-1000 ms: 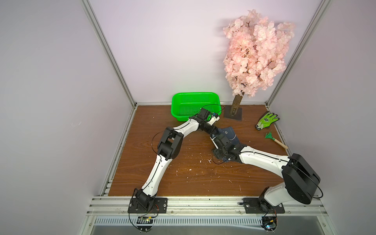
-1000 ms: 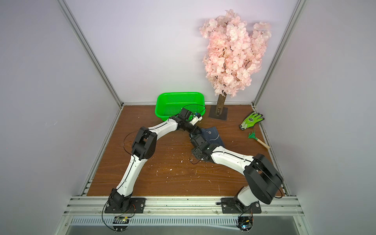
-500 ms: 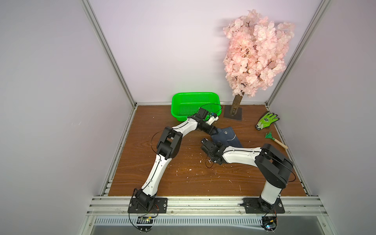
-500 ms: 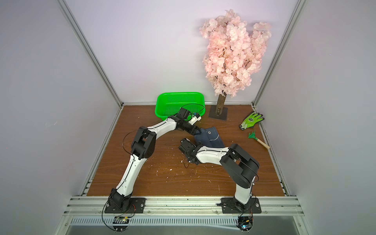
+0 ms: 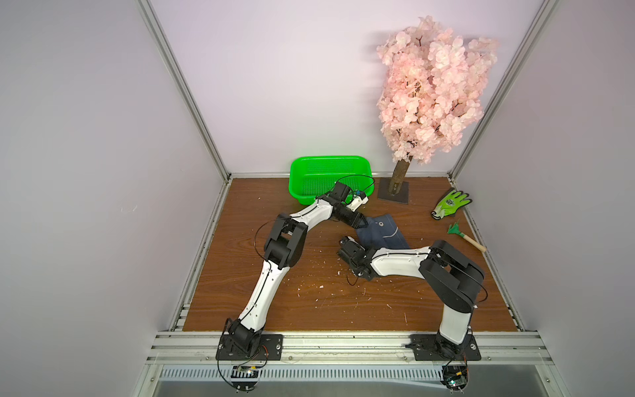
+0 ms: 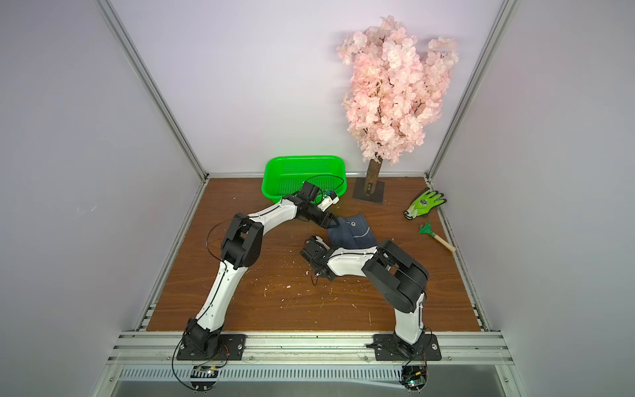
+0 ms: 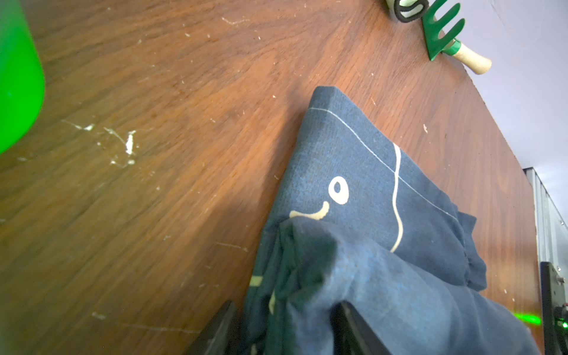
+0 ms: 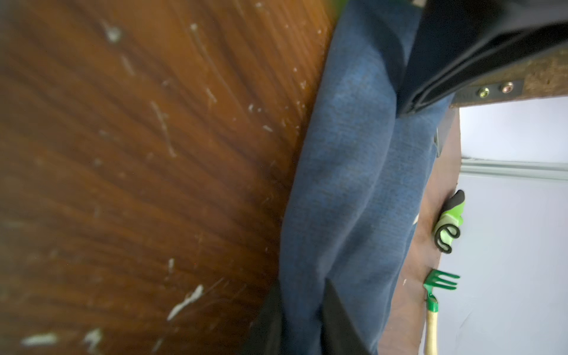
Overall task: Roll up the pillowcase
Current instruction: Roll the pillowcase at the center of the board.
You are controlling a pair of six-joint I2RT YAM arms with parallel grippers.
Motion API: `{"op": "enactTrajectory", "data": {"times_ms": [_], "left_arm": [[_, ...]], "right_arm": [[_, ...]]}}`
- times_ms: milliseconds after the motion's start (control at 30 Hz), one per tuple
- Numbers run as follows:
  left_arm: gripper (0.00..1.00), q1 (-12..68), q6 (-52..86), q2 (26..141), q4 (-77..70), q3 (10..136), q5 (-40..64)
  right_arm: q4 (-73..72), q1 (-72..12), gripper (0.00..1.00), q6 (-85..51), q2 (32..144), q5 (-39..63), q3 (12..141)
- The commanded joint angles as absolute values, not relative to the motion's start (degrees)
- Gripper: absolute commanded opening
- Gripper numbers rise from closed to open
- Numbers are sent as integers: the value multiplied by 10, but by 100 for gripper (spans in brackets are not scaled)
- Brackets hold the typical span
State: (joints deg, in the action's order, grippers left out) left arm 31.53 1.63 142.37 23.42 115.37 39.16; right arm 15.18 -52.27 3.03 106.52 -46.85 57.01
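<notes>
The brown counter (image 5: 309, 302) carries the navy pillowcase (image 5: 385, 233), which lies bunched just off centre toward two o'clock. The left fingers (image 5: 361, 224) pinch a gathered fold at its ten-o'clock corner. The right fingers (image 5: 347, 241) are pressed close on the cloth at its eight-o'clock edge.

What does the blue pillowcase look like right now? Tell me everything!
The pillowcase is dark blue, denim-like cloth with cream line drawings, including an eye and a smile. It lies bunched and folded on the wooden table, not flat. The left hand and the right hand each pinch a bunched part of it.
</notes>
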Motion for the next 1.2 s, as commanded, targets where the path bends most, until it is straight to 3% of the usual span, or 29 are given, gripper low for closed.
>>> {"op": "enactTrajectory", "data": {"times_ms": [0, 133, 433, 700, 1167], "left_arm": [[57, 314, 11, 1422, 285, 1150, 377], [62, 314, 4, 1384, 284, 1152, 343], [69, 313, -27, 1280, 254, 1124, 249], [70, 301, -28, 1188, 197, 1017, 231], [69, 300, -15, 1119, 140, 875, 294]], "right_arm": [[191, -517, 15, -2, 1057, -431, 590], [187, -508, 9, -42, 1003, -344, 582], [119, -480, 5, -122, 885, -114, 500], [-34, -381, 5, -210, 789, 113, 387], [-138, -191, 21, -232, 836, 430, 342]]}}
